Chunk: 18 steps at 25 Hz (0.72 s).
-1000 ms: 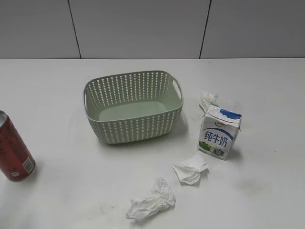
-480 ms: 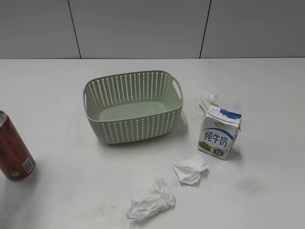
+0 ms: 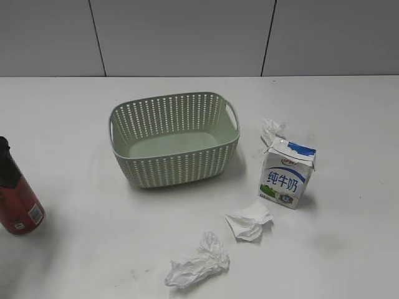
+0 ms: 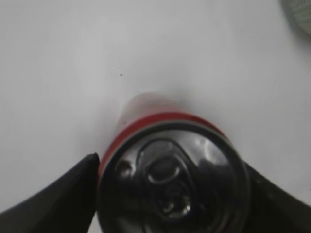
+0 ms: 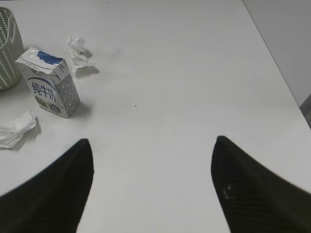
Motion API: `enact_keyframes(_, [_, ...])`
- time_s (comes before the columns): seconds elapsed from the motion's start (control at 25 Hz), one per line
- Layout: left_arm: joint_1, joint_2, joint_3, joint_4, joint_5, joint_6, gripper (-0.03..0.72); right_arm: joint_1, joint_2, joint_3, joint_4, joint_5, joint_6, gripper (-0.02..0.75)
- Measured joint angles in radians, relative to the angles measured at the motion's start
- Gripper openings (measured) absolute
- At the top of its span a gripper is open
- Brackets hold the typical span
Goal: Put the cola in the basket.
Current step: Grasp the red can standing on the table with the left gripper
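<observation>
The cola [image 3: 19, 208], a red can with a silver top, stands upright at the table's far left edge. In the left wrist view its top [image 4: 170, 184] fills the lower middle. My left gripper [image 4: 170, 165] is open, with one dark finger on each side of the can's top. In the exterior view it shows only as a dark shape [image 3: 5, 163] over the can's top. The pale green basket [image 3: 181, 168] stands empty at the table's middle, well right of the can. Its edge shows in the left wrist view [image 4: 299, 12] and in the right wrist view [image 5: 7, 48]. My right gripper [image 5: 151, 141] is open and empty over bare table.
A blue-and-white milk carton [image 3: 287, 177] stands right of the basket and shows in the right wrist view [image 5: 48, 85]. Crumpled tissues lie behind the carton [image 3: 272, 131], in front of it [image 3: 249, 221] and near the front edge [image 3: 196, 265].
My left gripper has come down over the can's top, which now shows dark in the exterior view. The can, the basket and the carton have not moved.
</observation>
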Motion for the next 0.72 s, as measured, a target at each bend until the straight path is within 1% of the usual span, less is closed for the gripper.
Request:
enact_keyframes(0.24, [0.000, 0.023, -0.001, 0.000, -0.029, 0.000, 0.585, 0.000, 0.000, 0.000, 0.000, 0.000, 0.000, 0.571])
enact_keyframes(0.28, [0.000, 0.023, -0.001, 0.000, -0.036, 0.000, 0.580, 0.000, 0.000, 0.000, 0.000, 0.000, 0.000, 0.571])
enact_keyframes(0.36, [0.000, 0.023, -0.001, -0.002, -0.042, 0.000, 0.538, 0.000, 0.000, 0.000, 0.000, 0.000, -0.001, 0.571])
enact_keyframes(0.52, [0.000, 0.023, -0.006, -0.004, -0.035, 0.001, 0.533, 0.000, 0.000, 0.000, 0.000, 0.000, -0.001, 0.571])
enact_keyframes(0.64, [-0.001, 0.028, -0.037, -0.005, 0.007, 0.003, 0.533, 0.000, 0.000, 0.000, 0.000, 0.000, -0.001, 0.571])
enact_keyframes(0.72, [-0.009, 0.031, -0.085, -0.004, 0.042, 0.005, 0.532, 0.000, 0.000, 0.000, 0.000, 0.000, -0.001, 0.571])
